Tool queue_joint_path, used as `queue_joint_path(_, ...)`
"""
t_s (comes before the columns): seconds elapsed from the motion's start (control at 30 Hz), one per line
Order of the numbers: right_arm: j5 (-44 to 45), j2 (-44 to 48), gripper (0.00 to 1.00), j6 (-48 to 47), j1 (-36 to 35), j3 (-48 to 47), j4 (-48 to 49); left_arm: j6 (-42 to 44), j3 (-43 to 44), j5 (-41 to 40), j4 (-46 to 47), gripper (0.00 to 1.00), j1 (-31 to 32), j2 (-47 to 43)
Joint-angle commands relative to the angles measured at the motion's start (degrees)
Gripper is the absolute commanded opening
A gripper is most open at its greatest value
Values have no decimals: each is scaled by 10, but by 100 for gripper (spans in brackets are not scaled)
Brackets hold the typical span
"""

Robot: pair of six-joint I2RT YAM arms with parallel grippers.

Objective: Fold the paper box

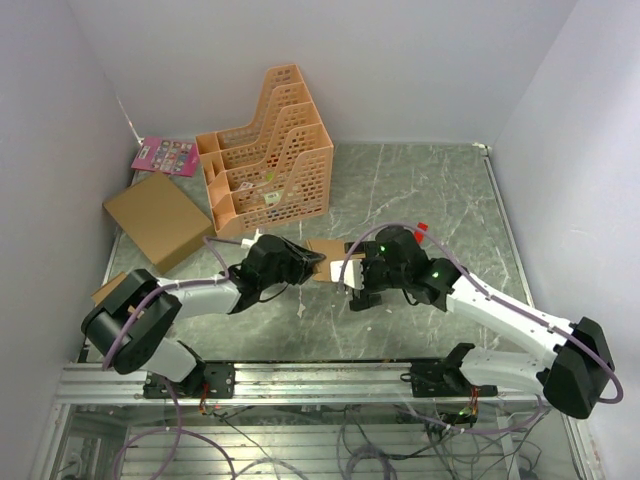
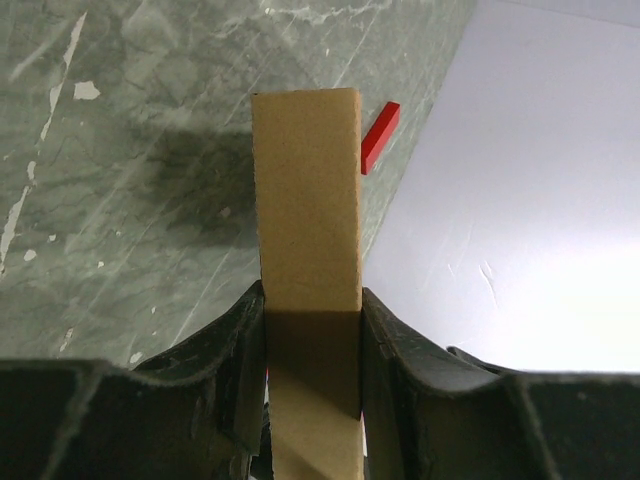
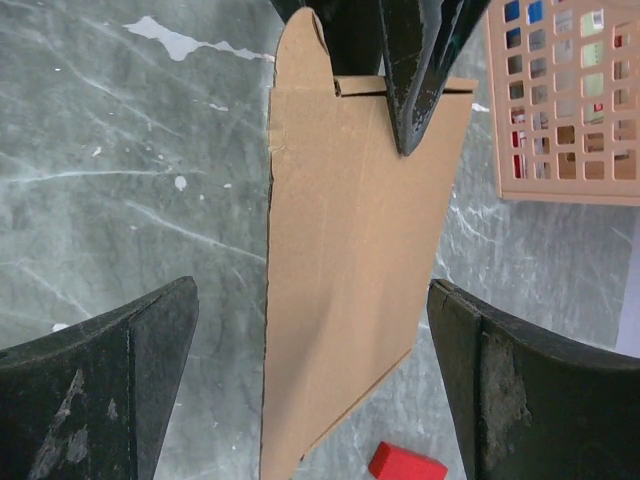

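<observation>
At mid-frame in the top view, just above the arm bases, the paper box (image 1: 326, 256) is found: a slim shape, a narrow side wall raised, folding judged well under way. In the left wrist view the left gripper (image 2: 310, 315) is clamped on a narrow strip of it, with fingers (image 2: 230, 370) pressed on both faces. It is held at one end only, so the box could pivot or droop if loaded off-axis. In the right wrist view the right gripper (image 3: 310, 300) is spread wide; the panel sits between the fingers with a gap on each side and nothing is gripped. Risk 1: if the gripper is closed from here, the panel would be squeezed edge to edge rather than along a crease, and could be bowed or buckled. Risk 2: the panel is skewed in that frame, so one pad would likely land first and the box could be twisted out of the left clamp. Risk 3: the notched tab at top centre, beside the left fingertip, could be snagged or torn. At the bottom of that frame a red block (image 3: 405, 462) is seen past the free end; it could be knocked if the box is lowered. Further back, at upper right, the orange organiser (image 3: 565, 100) could be clipped by a wide swing.
</observation>
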State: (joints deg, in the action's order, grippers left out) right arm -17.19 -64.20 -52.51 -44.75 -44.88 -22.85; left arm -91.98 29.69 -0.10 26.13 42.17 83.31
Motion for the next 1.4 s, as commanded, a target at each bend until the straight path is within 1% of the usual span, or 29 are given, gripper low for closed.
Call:
queue_joint_path(0.0, 57, 10, 96, 18, -14, 39, 94, -34, 16, -10, -30, 26, 3, -18)
queue_joint_path(0.17, 107, 3, 95, 23, -26, 80, 173, -50, 13, -11, -36, 26, 3, -28)
queue_joint_path(0.23, 123, -2, 92, 20, -31, 91, 198, -59, 8, -11, -30, 26, 3, -31)
queue_joint_path(0.37, 155, -10, 82, 11, -46, 114, 243, -79, -3, -14, -18, 26, 3, -36)
queue_joint_path(0.5, 172, -13, 71, 2, -56, 133, 267, -88, -9, -14, -7, 26, 2, -35)
queue_joint_path(0.87, 192, -13, 37, -10, -72, 151, 287, -104, -22, -20, 1, 27, 3, -41)
queue_joint_path(1.0, 193, -12, 31, -8, -72, 157, 299, -107, -26, -19, 8, 29, 3, -42)
queue_joint_path(1.13, 199, -8, 27, -1, -72, 156, 302, -113, -26, -16, 16, 39, 3, -40)
queue_joint_path(1.37, 193, -1, 25, 25, -63, 152, 302, -116, -38, -19, 21, 61, 3, -57)
